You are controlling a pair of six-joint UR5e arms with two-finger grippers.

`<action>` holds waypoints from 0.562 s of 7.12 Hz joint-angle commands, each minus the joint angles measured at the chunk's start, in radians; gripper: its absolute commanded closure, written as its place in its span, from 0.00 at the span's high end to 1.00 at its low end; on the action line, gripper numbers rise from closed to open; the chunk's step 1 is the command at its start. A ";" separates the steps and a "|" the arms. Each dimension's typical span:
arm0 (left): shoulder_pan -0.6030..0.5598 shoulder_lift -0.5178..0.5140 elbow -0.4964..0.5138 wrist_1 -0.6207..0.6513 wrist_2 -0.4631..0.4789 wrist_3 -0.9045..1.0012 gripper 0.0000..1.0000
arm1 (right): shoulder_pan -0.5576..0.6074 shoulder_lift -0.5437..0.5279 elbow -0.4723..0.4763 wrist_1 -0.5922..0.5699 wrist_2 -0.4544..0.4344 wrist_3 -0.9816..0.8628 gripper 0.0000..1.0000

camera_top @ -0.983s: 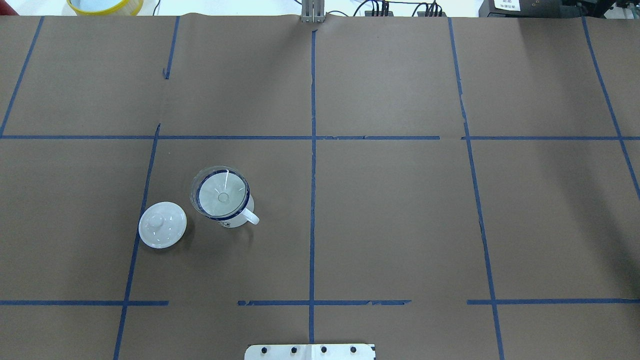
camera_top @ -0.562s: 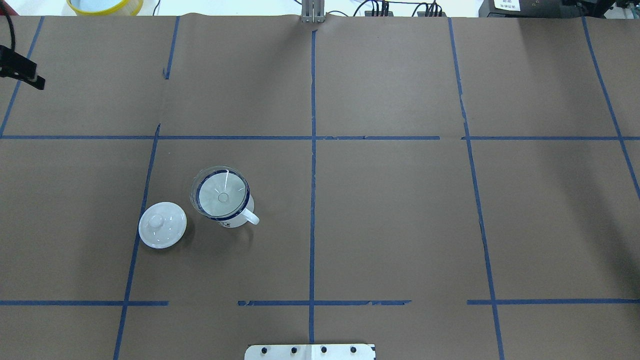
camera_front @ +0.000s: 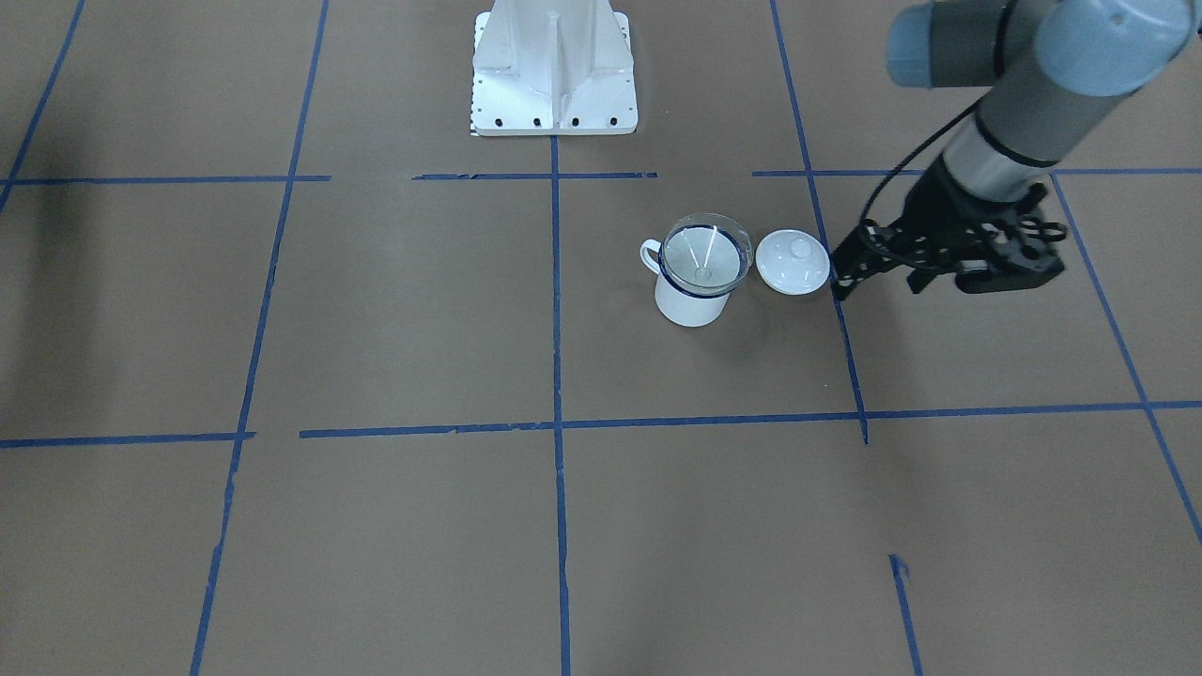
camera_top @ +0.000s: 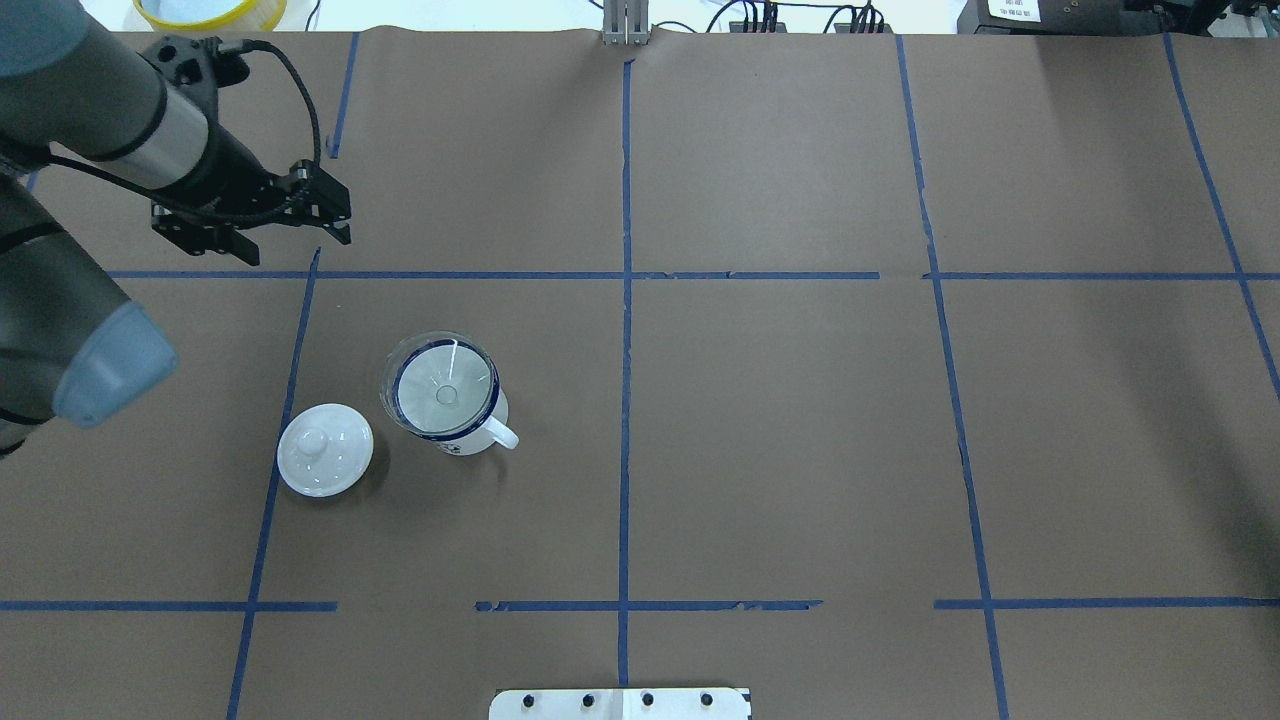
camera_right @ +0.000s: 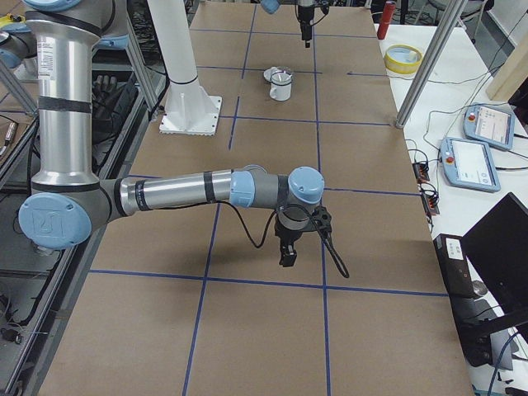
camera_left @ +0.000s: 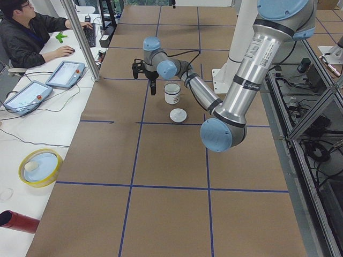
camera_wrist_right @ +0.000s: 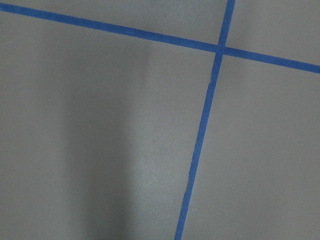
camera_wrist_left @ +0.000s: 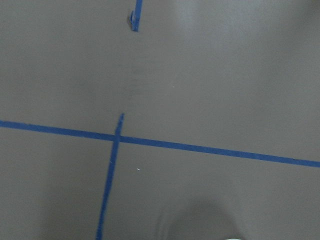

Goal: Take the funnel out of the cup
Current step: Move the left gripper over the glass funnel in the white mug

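funnel (camera_top: 441, 385) looked clear, glossy | cup (camera_front: 690, 305) was smooth white enamel, dark blue rim | lid (camera_top: 325, 450) shone white, glossy | surface (camera_top: 800, 420) was matt brown paper, blue tape (camera_top: 625, 200) | left gripper (camera_top: 345, 222) was matt black

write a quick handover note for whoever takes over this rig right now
Left gripper: looks open, empty, above the table beyond the cup, touching nothing.
Right gripper: shows only in a side view, cannot tell open or shut; far from the cup.
Funnel sits upright in the cup; white lid lies beside the cup.
Done: nothing. Left: grip the funnel's rim, lift it out, set it on the table.
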 commanded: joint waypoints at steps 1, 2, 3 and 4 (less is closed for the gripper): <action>0.149 -0.130 0.004 0.149 0.100 -0.147 1.00 | 0.000 -0.001 0.000 0.000 0.000 0.000 1.00; 0.213 -0.170 0.019 0.174 0.152 -0.213 1.00 | 0.000 -0.001 0.000 0.000 0.000 0.000 1.00; 0.278 -0.198 0.041 0.211 0.227 -0.233 1.00 | 0.000 -0.001 0.000 0.000 0.000 0.000 1.00; 0.307 -0.201 0.050 0.214 0.252 -0.235 0.95 | 0.000 -0.001 0.000 0.000 0.000 0.000 1.00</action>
